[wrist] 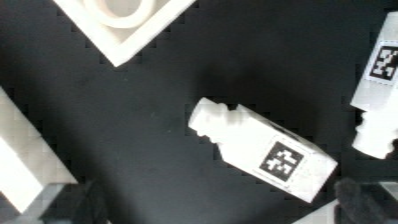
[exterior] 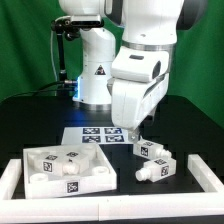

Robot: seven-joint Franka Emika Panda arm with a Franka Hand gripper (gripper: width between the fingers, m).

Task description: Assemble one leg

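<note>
Two stubby white legs with square tags lie on the black table at the exterior view's right, one (exterior: 152, 152) behind the other (exterior: 153, 170). My gripper (exterior: 133, 129) hangs just above and behind them, near the marker board. In the wrist view one leg (wrist: 263, 146) lies tilted just ahead of the gripper (wrist: 214, 205), and the second leg (wrist: 381, 92) is at the picture's edge. The dark fingers (wrist: 63, 200) stand wide apart with only table between them. The gripper is open and empty.
The large flat white panel (exterior: 65, 168) with tags lies at the exterior view's lower left; its corner shows in the wrist view (wrist: 121, 28). The marker board (exterior: 100, 136) lies behind it. White rails stand at the left (exterior: 8, 180) and right (exterior: 205, 168) edges.
</note>
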